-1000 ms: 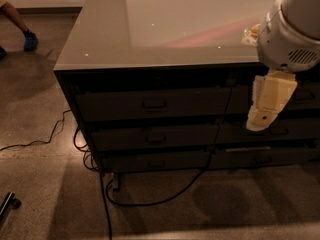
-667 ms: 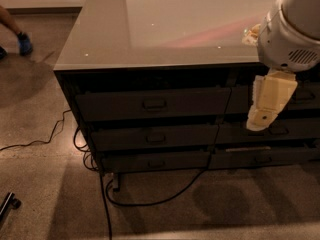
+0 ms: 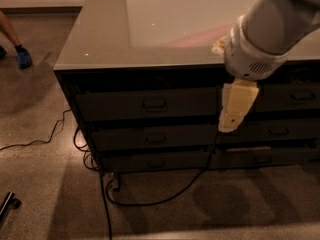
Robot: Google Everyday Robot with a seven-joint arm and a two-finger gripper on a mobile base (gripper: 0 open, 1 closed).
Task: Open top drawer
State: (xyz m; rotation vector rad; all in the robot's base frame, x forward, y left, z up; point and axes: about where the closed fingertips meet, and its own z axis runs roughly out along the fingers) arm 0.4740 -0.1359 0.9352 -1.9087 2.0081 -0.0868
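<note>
The top drawer [image 3: 150, 104] is the tallest dark front in the left stack, just under the countertop, and it is closed. Its small metal bar handle [image 3: 155, 104] sits at the centre of the front. My gripper [image 3: 229, 125] hangs down from the white arm [image 3: 260, 39] as a cream-coloured piece. It is in front of the right end of the top drawer front, well to the right of the handle and a little lower.
Two shallower drawer fronts [image 3: 155, 138] lie below the top drawer. Another column of dark drawers [image 3: 290, 96] is on the right. The glossy countertop [image 3: 100, 39] juts above. Black cables [image 3: 150, 199] trail on the floor. A person's blue-shoed foot [image 3: 22, 58] is at far left.
My arm and gripper have moved left, from in front of the right column to the right end of the top drawer front. The person's foot has shifted. The drawer stays closed.
</note>
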